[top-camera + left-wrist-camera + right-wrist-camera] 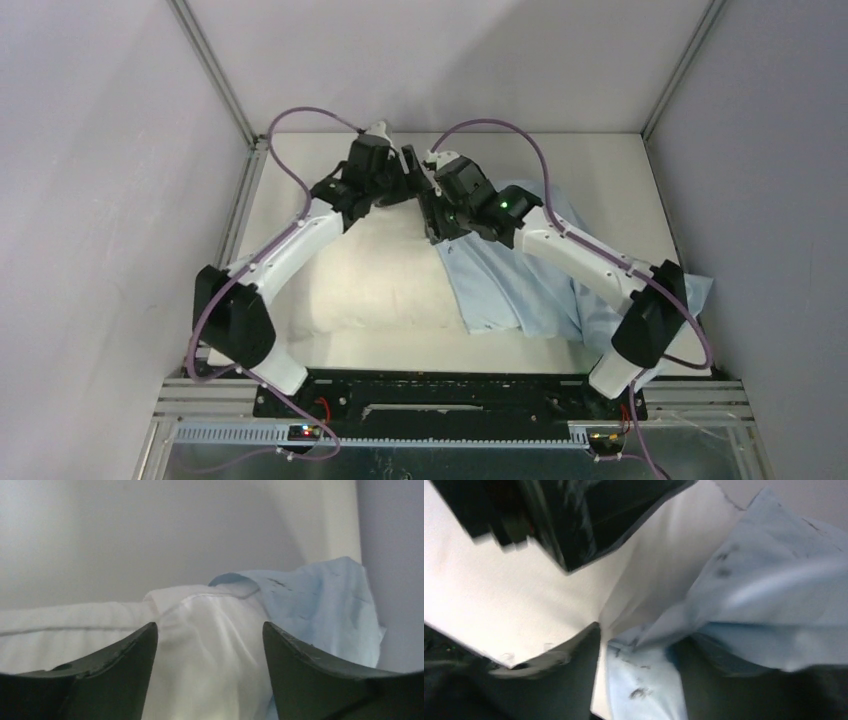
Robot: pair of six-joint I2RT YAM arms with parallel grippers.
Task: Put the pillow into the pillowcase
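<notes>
One pillow (pixel 370 285) and one case (pixel 520 285), both on the white bench (pixel 600 170). We'd call the pillow plump and rectangular, soft white fabric with shallow wrinkles, lying left of centre. The case is thin light blue cloth with tiny dark specks, way more crumpled. It sits just right of the pillow and laps over its right edge. As far as we can see, most of the pillow is outside the case.

Two arms, the left arm (pixel 290 240) and right arm (pixel 580 250), white shells with black joints. One purple cable (pixel 490 121) each, so two cables. The arms meet over the pillow's far right corner, where white and blue touch.

Left claw (pixel 210 627): two dark matte fingers (pixel 115 680), wedge-shaped and spread wide, so it's released. The pillow's corner sits bunched in the gap with a stitched seam running over it, and neither finger pinches it. Just beyond, the case's edge arches over that corner.

Right claw (pixel 639 640): that view is blurry, but we can make out its two dark fingers (pixel 569 680) standing apart, so released too. Loose blue cloth lies in the gap and drapes over one finger, with white pillow fabric beside the other. Nothing looks clamped.
</notes>
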